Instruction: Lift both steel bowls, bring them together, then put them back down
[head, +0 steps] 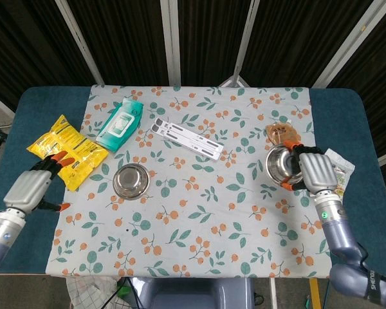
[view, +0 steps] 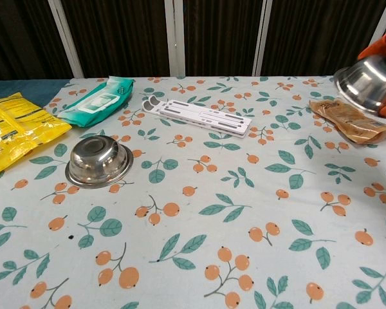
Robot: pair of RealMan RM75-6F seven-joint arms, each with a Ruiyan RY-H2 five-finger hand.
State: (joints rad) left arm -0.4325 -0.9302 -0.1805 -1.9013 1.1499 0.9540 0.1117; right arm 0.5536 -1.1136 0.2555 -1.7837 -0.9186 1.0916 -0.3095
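One steel bowl (head: 131,181) (view: 98,160) rests on the floral cloth, left of centre. My right hand (head: 312,172) grips the second steel bowl (head: 278,165) (view: 368,74) and holds it tilted, up off the table, at the right; in the chest view the bowl and orange fingertips (view: 381,46) show at the frame's edge. My left hand (head: 33,187) hovers over the blue table edge at the far left, well apart from the resting bowl, fingers apart and holding nothing. Only a bit of an orange fingertip appears in the chest view.
A yellow snack bag (head: 67,150) and a teal wipes pack (head: 119,124) lie at the left. A white slotted strip (head: 188,138) lies at the back centre. A brown pouch (view: 350,118) and a small white-green packet (head: 340,168) lie at the right.
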